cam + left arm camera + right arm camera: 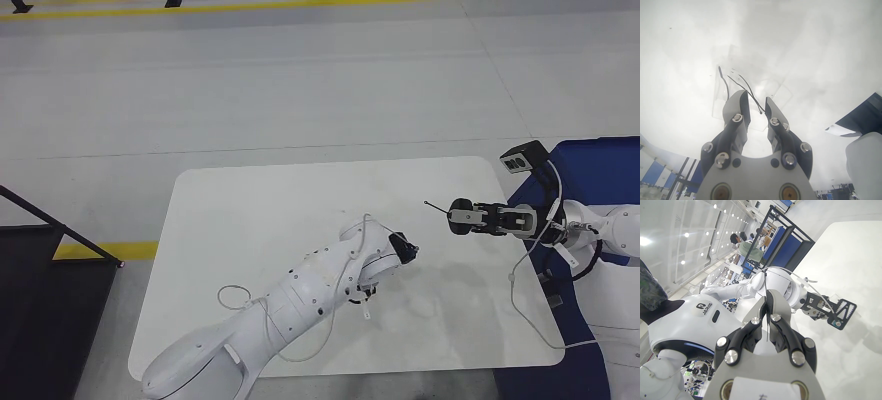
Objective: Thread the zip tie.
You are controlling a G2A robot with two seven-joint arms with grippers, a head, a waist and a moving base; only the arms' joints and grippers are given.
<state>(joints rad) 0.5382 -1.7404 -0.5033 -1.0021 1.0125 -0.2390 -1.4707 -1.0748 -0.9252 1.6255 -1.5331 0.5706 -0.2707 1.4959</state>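
My right gripper (766, 295) is shut on a thin black zip tie (765, 283), which stands out beyond the fingertips and runs back between the fingers. From above, this gripper (460, 215) sits over the table's right side, and the zip tie (434, 207) points toward the left arm. My left gripper (755, 94) is open and hangs over a clear tray (719, 106) holding several loose black zip ties (726, 83). Nothing is between its fingers. In the top view the left gripper (404, 247) is a short way from the held tie's tip.
The white tabletop (250, 230) has rounded corners and open room at the left and back. A blue surface (600, 165) borders the right edge. A black frame (40, 222) stands off the table's left side. White cables trail along both arms.
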